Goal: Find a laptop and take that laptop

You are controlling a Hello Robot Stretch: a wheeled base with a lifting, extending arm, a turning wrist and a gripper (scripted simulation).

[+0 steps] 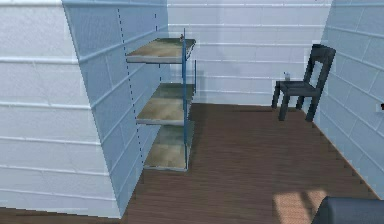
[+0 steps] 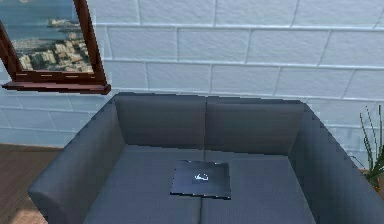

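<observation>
Operator: Where's the slim dark closed laptop (image 2: 200,179)?
Observer: It's lying flat on the seat of the dark grey two-cushion fabric sofa (image 2: 150,125), straddling the seam between the cushions. It was probably just set down there. Closed and flat, it should rest steady on the soft seat.
Operator: And the pincer?
Observer: I can't tell its state.

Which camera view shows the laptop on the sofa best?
The arm side view: the laptop lies flat on the sofa seat, near its middle, whole and uncovered. The forward view faces shelves and a chair instead.
</observation>
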